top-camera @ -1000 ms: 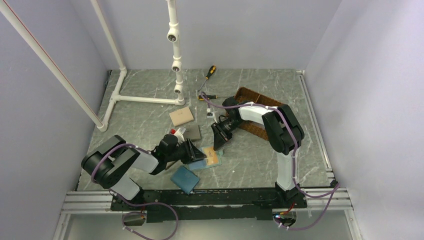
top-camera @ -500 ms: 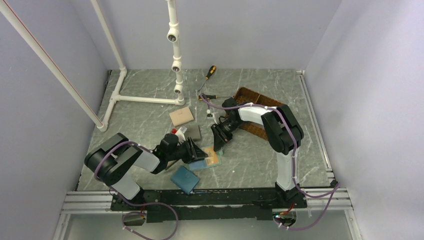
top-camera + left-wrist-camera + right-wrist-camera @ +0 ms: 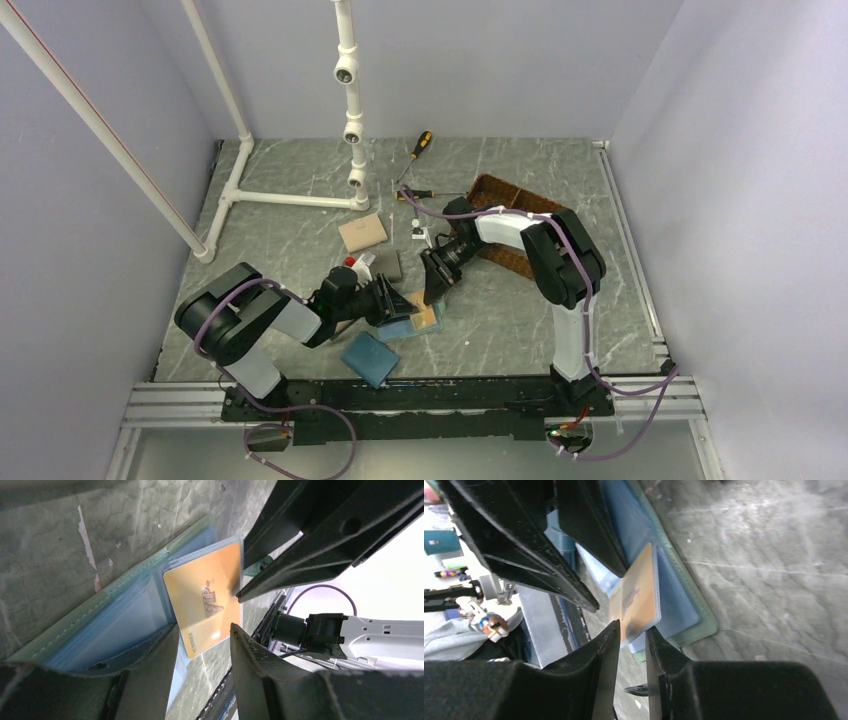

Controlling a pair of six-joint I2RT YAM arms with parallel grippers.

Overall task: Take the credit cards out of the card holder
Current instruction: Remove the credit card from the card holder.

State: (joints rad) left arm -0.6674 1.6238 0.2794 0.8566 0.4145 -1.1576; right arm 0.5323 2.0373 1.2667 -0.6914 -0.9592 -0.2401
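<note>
From here the orange-tan plastic card (image 3: 207, 597) has its bottom edge in view between the fingertips of my left gripper (image 3: 204, 627). On the right wrist cam its print is just blur, and the right gripper (image 3: 632, 626) doesn't pinch it yet

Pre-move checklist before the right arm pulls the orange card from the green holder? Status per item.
1. Card holder open, inside up on the table: ok.
2. Orange card in view on the holder's inside: ok.
3. Card free of its clear sleeve: cannot tell.
4. Right gripper lined up, tips either side of the card's end: ok.
5. Right gripper clamped on the card: not yet.
6. Left gripper open at the card's other end; pinning the holder down: cannot tell.
</note>
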